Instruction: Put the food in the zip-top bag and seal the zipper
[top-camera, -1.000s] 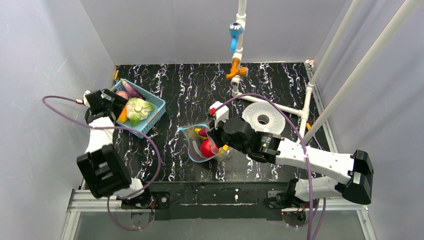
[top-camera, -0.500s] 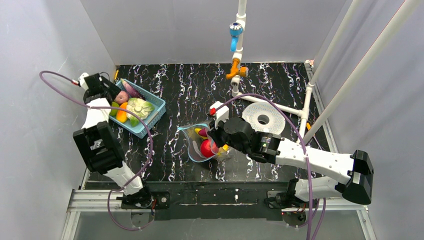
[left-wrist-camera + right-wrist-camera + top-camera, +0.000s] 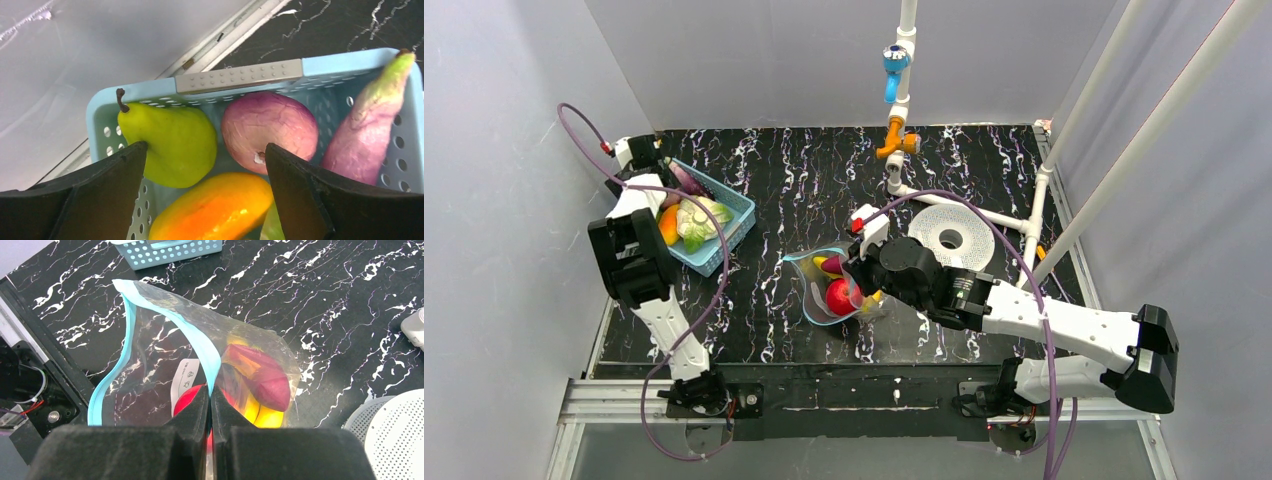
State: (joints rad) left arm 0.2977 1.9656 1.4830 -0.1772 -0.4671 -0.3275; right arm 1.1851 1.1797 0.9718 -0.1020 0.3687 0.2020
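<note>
The basket (image 3: pixel 345 59) holds a pear (image 3: pixel 175 142), purple piece (image 3: pixel 270 125) and orange piece (image 3: pixel 215 210); left gripper (image 3: pixel 205 150) spread wide above. At its 4 o'clock, the bag (image 3: pixel 150 370) holds apple (image 3: pixel 186 399), banana (image 3: pixel 262 416); right gripper (image 3: pixel 210 396) pinches the zipper (image 3: pixel 200 351).

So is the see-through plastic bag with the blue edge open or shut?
Open. The teal-blue zipper edge of the clear plastic bag gapes in a wide loop, and the right gripper pinches one lip, holding it apart.

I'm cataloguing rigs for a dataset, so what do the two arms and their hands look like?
Both the left arm and right arm have white links, blocky black joint housings and a looping purple cable. The left hand and right hand have matte black fingers.
</note>
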